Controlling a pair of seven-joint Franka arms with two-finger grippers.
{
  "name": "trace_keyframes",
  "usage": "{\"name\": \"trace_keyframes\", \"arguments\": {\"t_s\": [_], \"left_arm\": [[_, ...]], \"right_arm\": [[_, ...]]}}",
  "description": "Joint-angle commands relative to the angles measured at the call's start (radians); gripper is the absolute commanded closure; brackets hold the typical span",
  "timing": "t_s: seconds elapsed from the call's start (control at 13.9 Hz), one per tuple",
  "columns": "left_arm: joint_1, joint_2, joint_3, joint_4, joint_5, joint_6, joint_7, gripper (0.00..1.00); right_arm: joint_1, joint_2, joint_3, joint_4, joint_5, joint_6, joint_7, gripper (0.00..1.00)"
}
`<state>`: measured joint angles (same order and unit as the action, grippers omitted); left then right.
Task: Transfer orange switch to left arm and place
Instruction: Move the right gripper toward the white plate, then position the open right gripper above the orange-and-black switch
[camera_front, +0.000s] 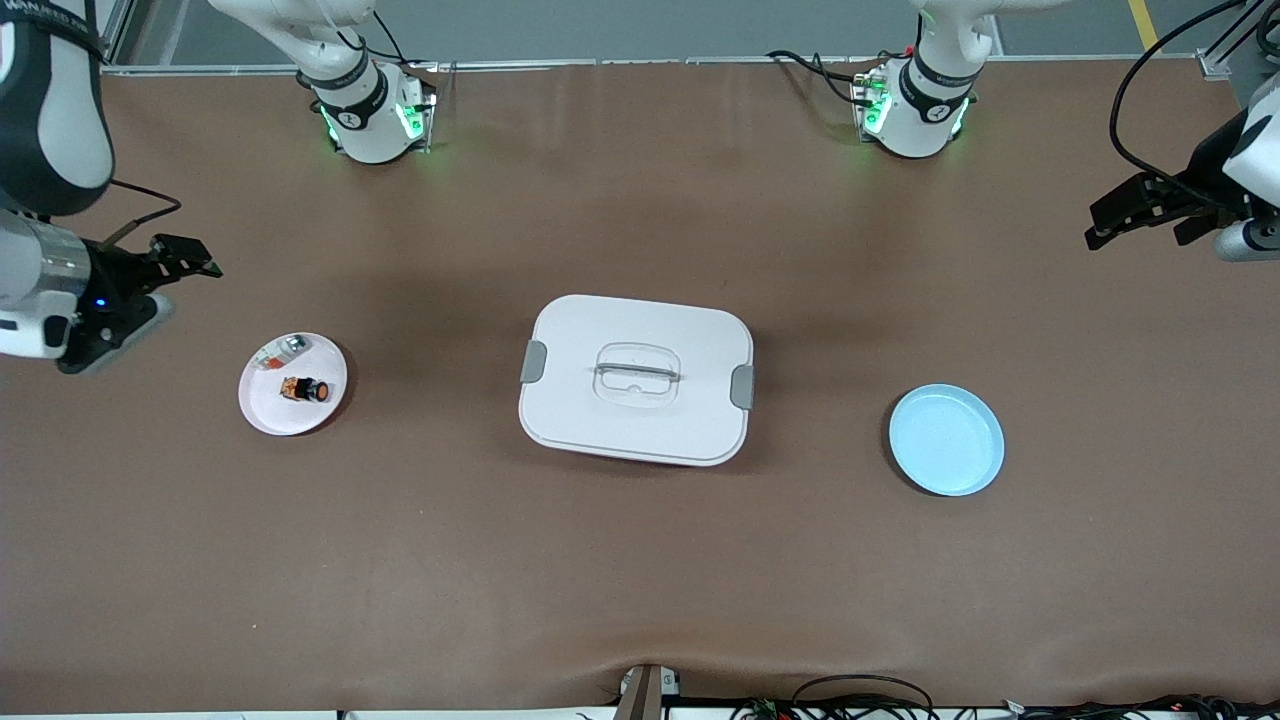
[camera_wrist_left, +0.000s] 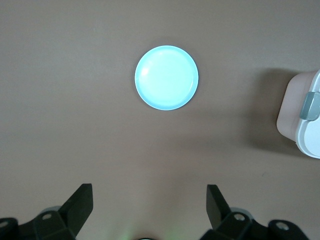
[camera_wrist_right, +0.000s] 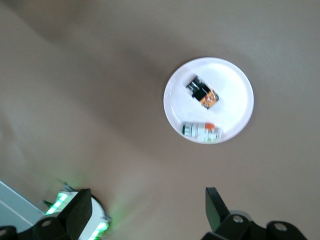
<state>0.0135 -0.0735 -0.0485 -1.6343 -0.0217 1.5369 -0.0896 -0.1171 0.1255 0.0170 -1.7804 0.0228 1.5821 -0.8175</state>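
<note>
Brown tabletop w/ large white lidded plastic box (camera_front: 636, 379) centred: both grippers, right (camera_front: 185, 258) and left (camera_front: 1125, 210), released; approach tiny orange-capped black switch (camera_front: 305, 389) vertically, box well clear.

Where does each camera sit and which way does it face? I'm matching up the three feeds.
Front view: high across the table, facing both arm bases; shows the box, both plates, the left hand and right hand.
Left wrist view: on the left wrist, looking down on the blue plate; its open fingers show.
Right wrist view: on the right wrist, looking down on the white plate holding the orange switch; its open fingers show.
Shared: the front and left wrist views both show the box and blue plate.
</note>
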Motion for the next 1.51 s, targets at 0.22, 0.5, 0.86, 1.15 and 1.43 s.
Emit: {"name": "trace_keyframes", "arguments": {"t_s": [0.22, 0.5, 0.86, 1.15, 1.43], "left_arm": [[0.005, 0.014, -0.001, 0.028, 0.016, -0.021, 0.025, 0.0], [0.005, 0.014, -0.001, 0.028, 0.016, -0.02, 0.025, 0.0], [0.005, 0.014, -0.001, 0.028, 0.017, -0.021, 0.025, 0.0], [0.005, 0.015, -0.001, 0.028, 0.017, -0.021, 0.025, 0.0], [0.005, 0.015, -0.001, 0.028, 0.017, -0.021, 0.025, 0.0]], "right_arm": [[-0.021, 0.08, 0.009, -0.074, 0.034, 0.143, -0.268, 0.0], [-0.019, 0.094, 0.011, -0.172, 0.04, 0.333, -0.415, 0.0], [-0.018, 0.196, 0.011, -0.174, 0.126, 0.498, -0.636, 0.0], [0.008, 0.238, 0.012, -0.175, 0.124, 0.619, -0.752, 0.0], [0.007, 0.292, 0.011, -0.171, 0.111, 0.67, -0.816, 0.0]]}}
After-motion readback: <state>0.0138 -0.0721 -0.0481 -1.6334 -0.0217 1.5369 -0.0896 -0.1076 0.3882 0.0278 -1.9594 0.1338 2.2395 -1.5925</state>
